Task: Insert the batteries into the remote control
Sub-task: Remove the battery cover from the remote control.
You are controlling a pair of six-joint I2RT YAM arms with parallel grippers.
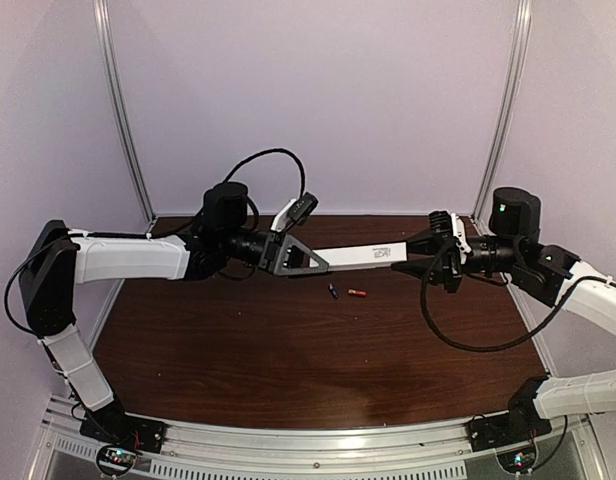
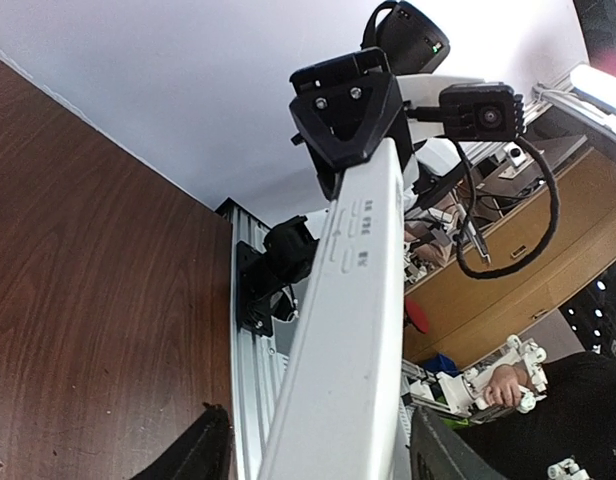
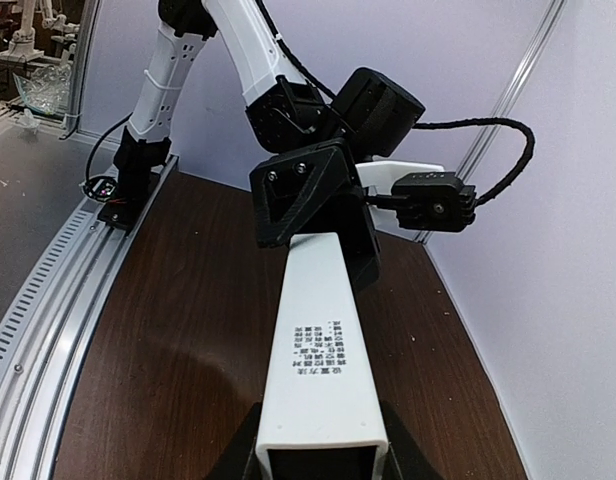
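At the near edge a ribbed aluminium rail (image 1: pixel 288 440) carries both arm bases. Beyond it lies the table (image 1: pixel 238 370), a dark brown wood-grain top with a dull sheen.

Past its middle the two batteries lie loose and just apart on the wood. The dark blue-purple battery (image 1: pixel 333 291) is on the left and the red-orange battery (image 1: pixel 357 293) on the right. Both are tiny smooth cylinders that could roll at a nudge. Neither is loaded yet.

Above and just behind them the remote control (image 1: pixel 363 254) hangs clear of the table, level and bridging the two arms. It is a long, slim bar of matte white plastic with square edges and a small block of dark print on one face. In the right wrist view its near end shows as a hollow rectangular mouth.

The right gripper (image 1: pixel 406 257) has its jaws clenched on that end, black fingers flush against both sides. This likely steadies the bar so the other arm is free to fetch a battery.

At the other end is the left gripper (image 1: pixel 313 260). Its jaws seem released, with slivers of gap either side of the bar in its own wrist view, though the angle is steep.

Farthest back, smooth pale lilac wall panels (image 1: pixel 318 90) close the cell.
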